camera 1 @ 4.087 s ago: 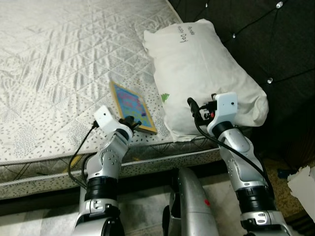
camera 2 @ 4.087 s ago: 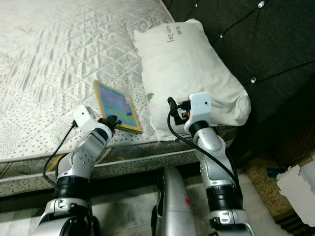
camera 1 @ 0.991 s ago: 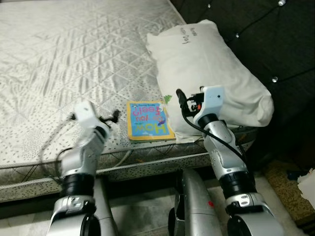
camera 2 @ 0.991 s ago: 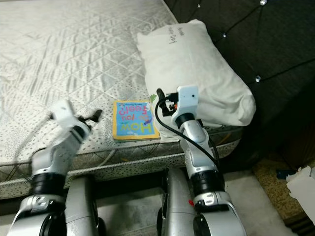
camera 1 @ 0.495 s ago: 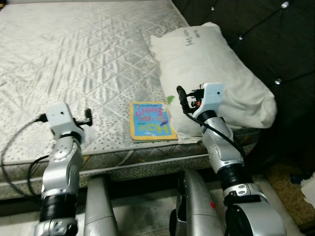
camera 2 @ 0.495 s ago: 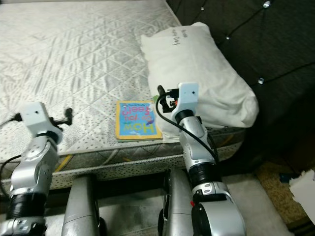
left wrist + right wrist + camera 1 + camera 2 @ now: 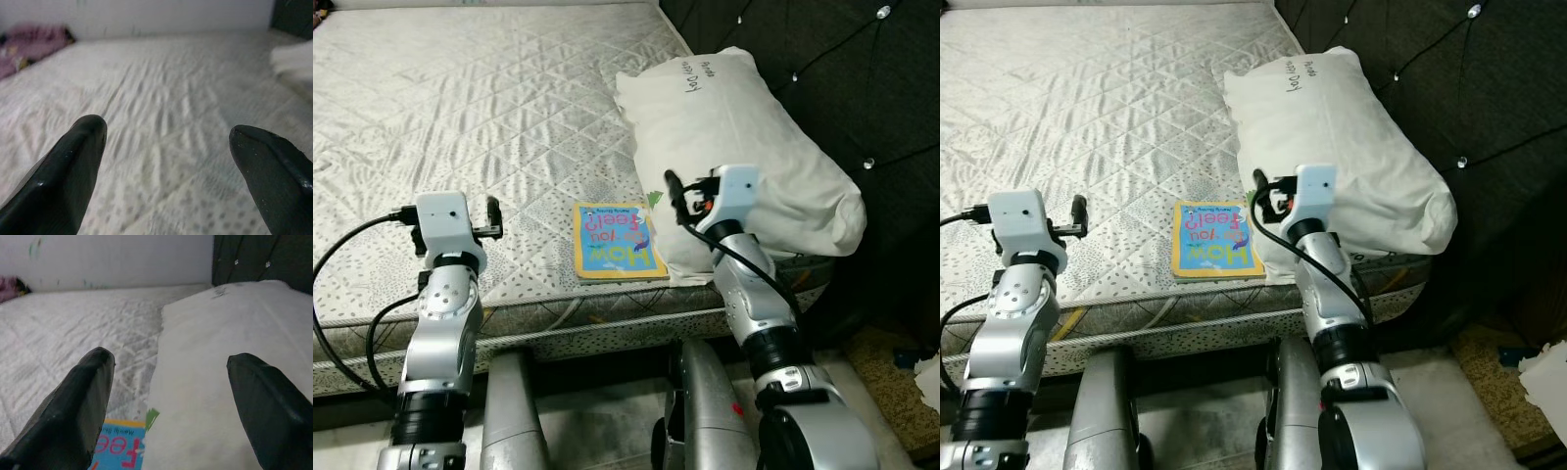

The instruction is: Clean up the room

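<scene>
Bare mattress (image 7: 460,88) across the upper left and centre of the head views, quilted, nothing on most of it. Pillow (image 7: 744,147) at upper right, butted against the dark headboard (image 7: 862,78), presumably its proper spot. Book (image 7: 615,241) in the centre, flat, cover up, near the mattress's front edge and just beside the pillow's corner; already tidied, just set down there by the left gripper, within reach of either arm. Left gripper (image 7: 171,171) at lower left, raised over the mattress edge, well apart from the book, fingers spread wide with nothing between them. Right gripper (image 7: 168,406) at centre right, aimed over the pillow's edge and the book's corner, likewise wide open and empty, held level above the bed, not reaching for anything.
</scene>
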{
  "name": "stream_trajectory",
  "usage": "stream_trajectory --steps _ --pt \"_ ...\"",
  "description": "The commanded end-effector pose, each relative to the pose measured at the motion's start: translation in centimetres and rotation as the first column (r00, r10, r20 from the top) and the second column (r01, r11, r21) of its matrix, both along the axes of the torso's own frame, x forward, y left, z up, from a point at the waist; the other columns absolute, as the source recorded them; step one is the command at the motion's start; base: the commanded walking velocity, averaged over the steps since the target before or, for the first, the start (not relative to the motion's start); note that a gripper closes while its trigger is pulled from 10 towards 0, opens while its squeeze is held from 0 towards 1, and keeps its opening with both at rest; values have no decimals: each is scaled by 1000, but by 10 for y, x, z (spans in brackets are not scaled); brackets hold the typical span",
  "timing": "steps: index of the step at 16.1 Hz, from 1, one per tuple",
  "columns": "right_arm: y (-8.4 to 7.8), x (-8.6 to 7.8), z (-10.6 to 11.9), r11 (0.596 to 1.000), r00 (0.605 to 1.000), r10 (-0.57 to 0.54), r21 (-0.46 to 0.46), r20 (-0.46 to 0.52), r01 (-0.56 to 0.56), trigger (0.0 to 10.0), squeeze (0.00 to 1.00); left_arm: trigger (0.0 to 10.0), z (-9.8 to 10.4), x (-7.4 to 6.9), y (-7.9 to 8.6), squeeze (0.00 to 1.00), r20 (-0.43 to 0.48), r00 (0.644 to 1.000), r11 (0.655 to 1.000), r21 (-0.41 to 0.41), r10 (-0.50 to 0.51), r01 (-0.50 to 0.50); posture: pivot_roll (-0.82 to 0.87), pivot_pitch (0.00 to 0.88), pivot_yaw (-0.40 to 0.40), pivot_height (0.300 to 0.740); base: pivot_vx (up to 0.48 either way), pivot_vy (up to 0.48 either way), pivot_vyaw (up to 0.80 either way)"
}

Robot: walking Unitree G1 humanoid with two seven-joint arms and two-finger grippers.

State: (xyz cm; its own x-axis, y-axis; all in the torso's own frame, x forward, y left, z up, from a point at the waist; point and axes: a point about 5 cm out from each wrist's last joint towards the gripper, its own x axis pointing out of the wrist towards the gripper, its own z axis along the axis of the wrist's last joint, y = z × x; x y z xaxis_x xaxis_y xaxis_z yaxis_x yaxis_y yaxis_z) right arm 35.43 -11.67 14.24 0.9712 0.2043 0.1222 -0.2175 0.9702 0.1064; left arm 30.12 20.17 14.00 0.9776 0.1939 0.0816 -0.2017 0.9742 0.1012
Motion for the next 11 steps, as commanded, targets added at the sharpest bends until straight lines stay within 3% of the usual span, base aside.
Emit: stream_trajectory --steps 1,4,7,11 --pt "1 -1 3 1000 1000 4 25 7 -4 10000 0 10000 4 1 -7 0 48 997 998 16 -62 62 -28 0 -2 514 0 0 0" --pt "4 -12 -1 999 999 28 39 16 -29 10000 0 10000 9 -2 -22 0 83 988 990 -40 -130 133 -31 0 1 514 0 0 0" --pt "-1 -19 -7 1000 1000 15 -13 -11 -16 10000 0 10000 14 -9 -32 0 115 977 984 12 -177 177 -35 0 -7 514 0 0 0" --pt "-2 -24 -5 1000 1000 -3 -9 -8 3 10000 0 10000 12 -17 -40 0 113 973 979 9 -204 204 -35 0 -3 543 0 0 0"
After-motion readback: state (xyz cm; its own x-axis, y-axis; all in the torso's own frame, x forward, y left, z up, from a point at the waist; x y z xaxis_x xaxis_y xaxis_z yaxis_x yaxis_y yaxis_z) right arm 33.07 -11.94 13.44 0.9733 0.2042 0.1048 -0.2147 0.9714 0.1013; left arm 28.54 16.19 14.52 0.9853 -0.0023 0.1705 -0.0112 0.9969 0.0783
